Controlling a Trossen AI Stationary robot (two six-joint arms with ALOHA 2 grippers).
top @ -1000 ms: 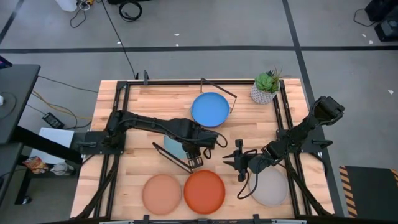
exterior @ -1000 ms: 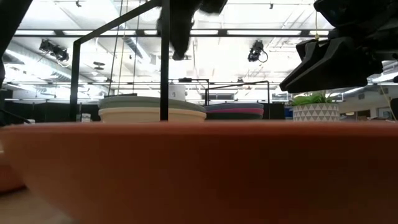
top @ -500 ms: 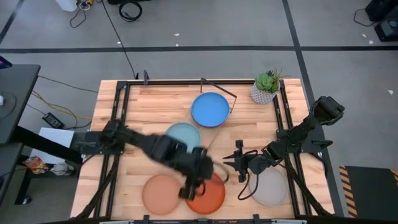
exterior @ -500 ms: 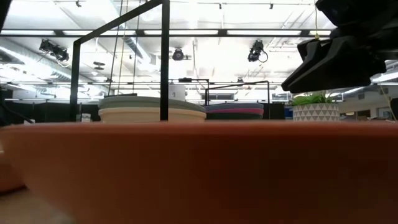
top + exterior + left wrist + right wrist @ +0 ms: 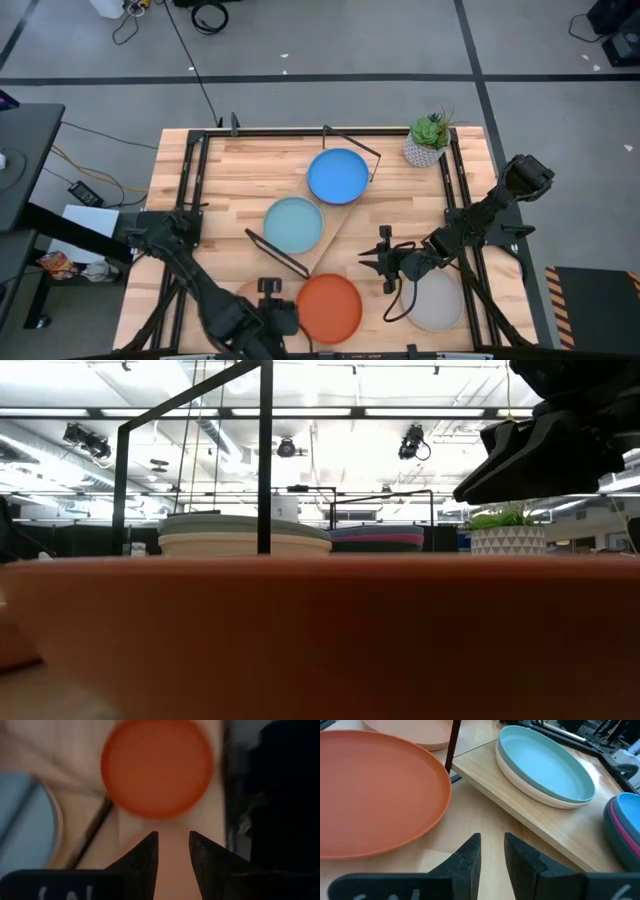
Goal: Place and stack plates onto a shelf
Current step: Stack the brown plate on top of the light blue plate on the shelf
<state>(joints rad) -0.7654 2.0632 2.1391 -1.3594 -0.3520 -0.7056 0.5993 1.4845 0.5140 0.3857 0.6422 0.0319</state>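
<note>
The orange plate (image 5: 330, 307) (image 5: 157, 767) (image 5: 375, 795) lies flat near the table's near edge. The peach plate (image 5: 172, 867) beside it is mostly hidden under my left arm. My left gripper (image 5: 285, 314) (image 5: 173, 842) hovers over the peach plate, open by a narrow gap. A light blue plate (image 5: 294, 224) (image 5: 545, 765) rests on a cream plate on the shelf (image 5: 340, 228) (image 5: 520, 810). The blue plate (image 5: 338, 176) tops a second stack there. The grey plate (image 5: 437, 302) lies near the right edge. My right gripper (image 5: 365, 262) (image 5: 492, 845) waits just left of the grey plate, slightly open.
A white-potted plant (image 5: 428, 140) (image 5: 508, 536) stands at the far right corner. Black wire frames (image 5: 276, 254) (image 5: 265, 455) rise at the shelf's ends. Black rails run along the table's left and right sides. Bare wood shows at the far left (image 5: 250, 160).
My left arm has swung away from the shelf toward the table's near edge and now hangs over the peach plate. The light blue plate, partly covered by the arm before, lies in full view on the shelf. My right arm has kept still.
</note>
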